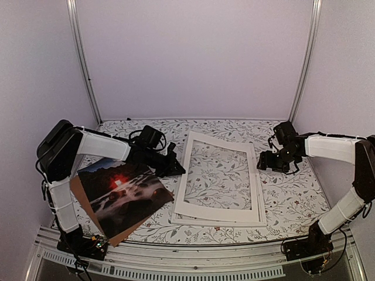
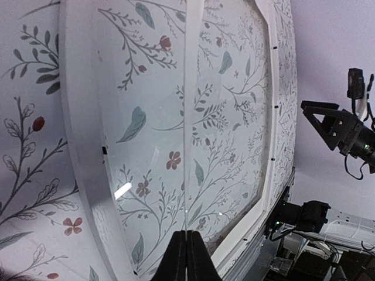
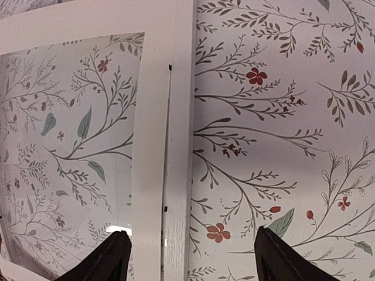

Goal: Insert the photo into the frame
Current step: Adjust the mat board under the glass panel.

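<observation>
the table (image 1: 293,193), covered in a floral print, carries everything. the frame (image 1: 217,222) lies flat at its middle, the pattern showing through its pane, and a white mat (image 3: 149,146) with a window cutout is held tilted over it, its left side raised. on the near left of the table lies a brown backing board (image 1: 79,196) with the photo (image 1: 126,196) face up on top of it, outside the frame, its right corner just beside the frame's left edge. the left gripper (image 1: 177,168) hangs low between the photo's far edge and the frame's left side, its jaws pinching the mat's left edge. the right gripper (image 1: 265,162) is over the frame's right edge, its jaws spread wide and empty.
</observation>
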Controlling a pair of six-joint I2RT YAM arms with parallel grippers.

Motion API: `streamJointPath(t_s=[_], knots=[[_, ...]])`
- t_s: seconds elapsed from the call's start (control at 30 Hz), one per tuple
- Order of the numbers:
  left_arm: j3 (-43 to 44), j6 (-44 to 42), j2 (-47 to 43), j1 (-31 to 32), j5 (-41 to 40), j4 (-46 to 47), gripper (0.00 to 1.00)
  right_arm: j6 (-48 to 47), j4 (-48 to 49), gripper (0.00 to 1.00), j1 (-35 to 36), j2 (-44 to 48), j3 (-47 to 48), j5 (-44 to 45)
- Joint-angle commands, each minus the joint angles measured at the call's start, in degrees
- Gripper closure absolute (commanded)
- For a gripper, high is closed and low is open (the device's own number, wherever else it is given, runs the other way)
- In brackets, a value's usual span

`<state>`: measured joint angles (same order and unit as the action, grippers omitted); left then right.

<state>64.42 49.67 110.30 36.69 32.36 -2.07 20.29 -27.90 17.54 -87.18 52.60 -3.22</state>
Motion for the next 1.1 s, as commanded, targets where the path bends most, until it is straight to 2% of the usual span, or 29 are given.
streamJointPath(t_s=[0.0, 0.3, 0.8, 1.07], knots=[[1.0, -0.9, 0.7, 0.9, -2.6, -2.3, 0.96, -0.7, -0.4, 0.23, -0.3, -0.3, 1.7, 1.0], [0.5, -1.0, -0.3, 1.5, -5.2, -4.3, 0.90, -0.8, -0.3, 0.23, -0.3, -0.5, 1.5, 0.5], [1.3, -0.8, 0.5, 3.5, -6.5, -5.2, 0.89, -0.8, 0.7, 0.23, -0.3, -1.0, 0.9, -0.5], [2.6, -1.7, 0.7, 3.9, -8.2, -7.5, 0.85, -0.7, 0.7, 0.23, -0.3, -0.7, 0.9, -0.5]])
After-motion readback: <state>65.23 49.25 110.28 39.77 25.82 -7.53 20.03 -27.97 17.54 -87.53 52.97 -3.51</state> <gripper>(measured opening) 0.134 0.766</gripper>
